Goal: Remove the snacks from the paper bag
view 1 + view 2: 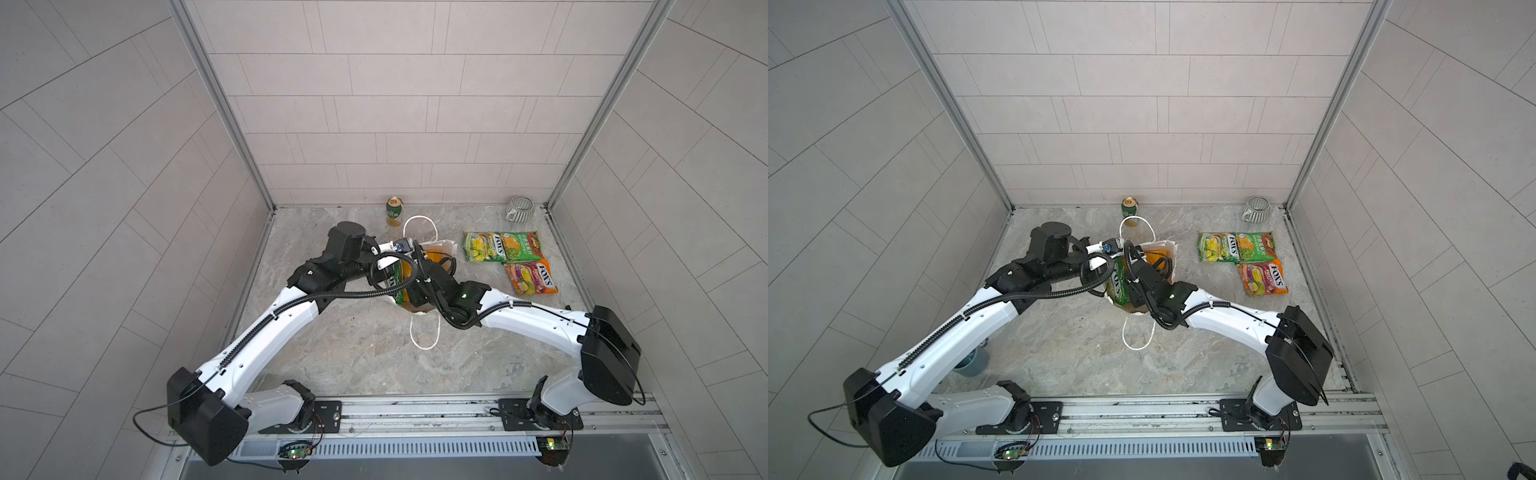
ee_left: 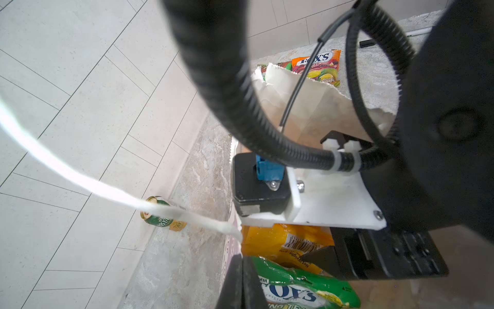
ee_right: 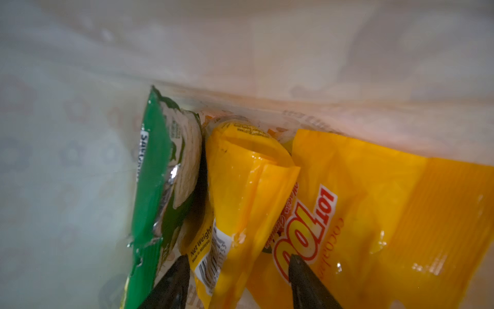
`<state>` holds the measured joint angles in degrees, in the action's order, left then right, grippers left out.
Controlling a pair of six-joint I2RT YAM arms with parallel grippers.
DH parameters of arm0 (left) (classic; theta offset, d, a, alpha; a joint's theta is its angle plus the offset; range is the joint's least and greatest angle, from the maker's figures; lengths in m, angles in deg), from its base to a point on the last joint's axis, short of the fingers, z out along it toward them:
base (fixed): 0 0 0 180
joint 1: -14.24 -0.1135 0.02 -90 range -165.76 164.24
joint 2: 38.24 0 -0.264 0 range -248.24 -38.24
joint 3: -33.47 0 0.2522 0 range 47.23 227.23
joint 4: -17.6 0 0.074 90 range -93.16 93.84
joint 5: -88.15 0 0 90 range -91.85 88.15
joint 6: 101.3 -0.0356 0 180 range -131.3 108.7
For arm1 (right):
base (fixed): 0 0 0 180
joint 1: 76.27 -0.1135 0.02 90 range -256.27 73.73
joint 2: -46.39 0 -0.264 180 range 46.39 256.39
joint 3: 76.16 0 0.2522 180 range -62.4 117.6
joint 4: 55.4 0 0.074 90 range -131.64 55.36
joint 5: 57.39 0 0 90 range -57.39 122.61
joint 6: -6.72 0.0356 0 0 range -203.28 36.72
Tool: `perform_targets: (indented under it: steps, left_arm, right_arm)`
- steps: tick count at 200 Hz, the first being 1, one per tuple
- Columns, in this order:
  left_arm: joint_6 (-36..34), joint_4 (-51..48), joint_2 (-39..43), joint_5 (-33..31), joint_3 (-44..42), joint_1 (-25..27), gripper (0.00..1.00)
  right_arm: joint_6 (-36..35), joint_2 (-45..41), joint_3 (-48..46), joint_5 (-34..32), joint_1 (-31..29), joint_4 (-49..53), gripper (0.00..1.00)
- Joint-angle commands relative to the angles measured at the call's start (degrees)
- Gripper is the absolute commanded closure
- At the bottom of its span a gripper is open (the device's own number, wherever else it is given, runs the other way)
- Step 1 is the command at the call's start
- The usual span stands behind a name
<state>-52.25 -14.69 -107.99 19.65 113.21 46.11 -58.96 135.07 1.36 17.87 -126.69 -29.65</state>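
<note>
Mid-unpacking: my left gripper point(image 2: 240, 283) clamps the paper bag point(image 1: 448, 246) by its rim at eleven o'clock. My right gripper point(image 3: 239, 264) — jaws apart, deep inside — straddles a folded yellow packet point(image 3: 248, 187). Next I'd close, then lift clear toward the unpacked snacks point(image 1: 484, 247) at two o'clock.

One paper bag point(image 2: 320, 107), two cord handles: far handle point(image 2: 66, 171), near handle point(image 1: 424, 347). Snack packets, six total. Three lying outside bag: green FOX'S packet point(image 1: 484, 247), second green packet point(image 1: 520, 245), orange-red FOX'S packet point(image 1: 532, 279). Three inside: inner green packet point(image 3: 152, 174), folded yellow packet point(image 3: 246, 187), flat yellow packet point(image 3: 374, 200). By colour: three green, two yellow, one orange-red. And one drink can point(image 1: 394, 212), one striped mug point(image 1: 519, 208), one teal cup point(image 1: 972, 365).
</note>
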Motion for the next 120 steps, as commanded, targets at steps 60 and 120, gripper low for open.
perform_targets:
  steps: [60, 120]
  left_arm:
    - [-0.52, 1.91, 1.69, 2.2, -0.85, 0.14, 1.0]
    - [-0.74, 2.36, 2.17, 2.21, -1.16, 0.11, 1.0]
  right_arm:
    - [2.5, 5.54, 4.63, -4.43, 0.82, 0.76, 0.46]
    - [1.68, 8.37, 5.61, -3.7, 0.85, -0.09, 0.73]
